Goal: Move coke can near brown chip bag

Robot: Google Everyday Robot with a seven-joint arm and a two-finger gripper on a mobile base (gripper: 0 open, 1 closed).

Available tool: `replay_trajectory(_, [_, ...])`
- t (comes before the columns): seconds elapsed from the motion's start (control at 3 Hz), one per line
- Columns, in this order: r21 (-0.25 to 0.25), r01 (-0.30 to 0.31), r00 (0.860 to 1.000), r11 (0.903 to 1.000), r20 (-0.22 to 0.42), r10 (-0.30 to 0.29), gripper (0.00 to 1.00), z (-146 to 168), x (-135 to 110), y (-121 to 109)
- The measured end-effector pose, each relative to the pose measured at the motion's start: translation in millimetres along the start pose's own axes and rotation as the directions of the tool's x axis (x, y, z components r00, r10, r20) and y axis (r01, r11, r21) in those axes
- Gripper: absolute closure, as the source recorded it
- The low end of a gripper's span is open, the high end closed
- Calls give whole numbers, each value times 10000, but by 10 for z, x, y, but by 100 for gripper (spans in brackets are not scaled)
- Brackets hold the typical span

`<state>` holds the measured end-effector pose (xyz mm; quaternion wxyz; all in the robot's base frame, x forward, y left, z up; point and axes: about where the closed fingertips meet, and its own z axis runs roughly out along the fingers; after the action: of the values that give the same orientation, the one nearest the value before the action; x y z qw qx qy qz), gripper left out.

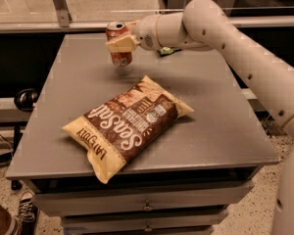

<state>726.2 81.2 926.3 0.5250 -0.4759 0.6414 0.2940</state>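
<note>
Coke can (121, 58) is clamped in the gripper (120, 44) jaws over the far tabletop (220, 121); brown chip bag (130, 124) is labelled "Sea Salt".

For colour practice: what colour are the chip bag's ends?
Cream-yellow, camera view; the gripper grips the coke can beyond the brown chip bag.
</note>
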Motion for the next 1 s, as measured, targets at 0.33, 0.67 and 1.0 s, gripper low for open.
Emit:
replay_trajectory(0.33, [200, -33, 9987, 9998, -501, 43, 100, -427, 164, 62])
replay_trajectory(0.67, [140, -171, 9958, 9998, -900, 183, 100, -769, 300, 162])
replay_trajectory(1.0, [-192, -335, 9941, 9993, -1038, 314, 81, -878, 402, 280])
